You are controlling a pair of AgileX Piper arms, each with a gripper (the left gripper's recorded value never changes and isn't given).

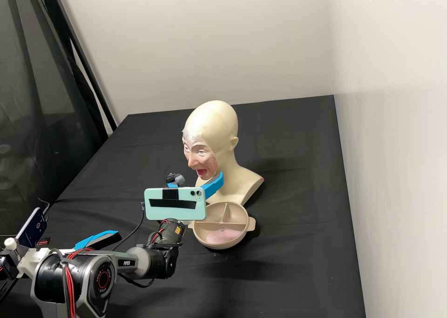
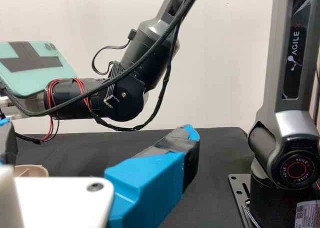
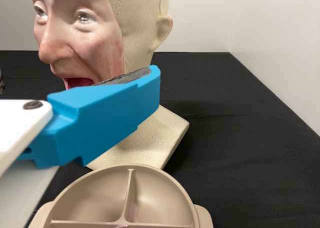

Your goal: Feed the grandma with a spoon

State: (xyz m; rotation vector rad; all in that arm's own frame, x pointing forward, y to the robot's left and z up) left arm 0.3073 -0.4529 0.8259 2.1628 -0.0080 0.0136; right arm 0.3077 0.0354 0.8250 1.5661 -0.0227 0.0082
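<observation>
- dark grey arm joint (image 1: 88,276) sits nearest us, at 7 o'clock on the bench (image 1: 298,178). its link runs on to the wrist beside the grandma, so we take it for the right arm.
- left gripper (image 1: 104,238) hangs low at 8 o'clock, well apart from the bowl. its fingers (image 2: 150,183) are spread, the grey pad is bare and it has hold of nothing.
- right gripper (image 1: 196,184) is up at the grandma's chin, about 7 o'clock from her open mouth (image 1: 202,172). one blue finger (image 3: 100,112) lies just below the lips; its pad is bare, so the jaws stand apart and empty.
- teal phone (image 1: 174,204) rides on that wrist, between us and the gripper.
- grandma (image 1: 212,141), a bald bust, stands mid-bench and faces roughly 8 o'clock.
- divided bowl (image 1: 223,225) sits at 6 o'clock from her, just beside the bust's base; we cannot tell whether they touch. the compartment nearest us holds a little pale pink.
- step in hand, as we judge it: the right arm is posed at the mouth, but with nothing in its grip no feeding is under way.
- the next move calls for a spoon in those fingers, then a dip into the pink compartment. after that, a level carry up to the mouth at 12 o'clock from the bowl, slow enough not to knock the chin.
</observation>
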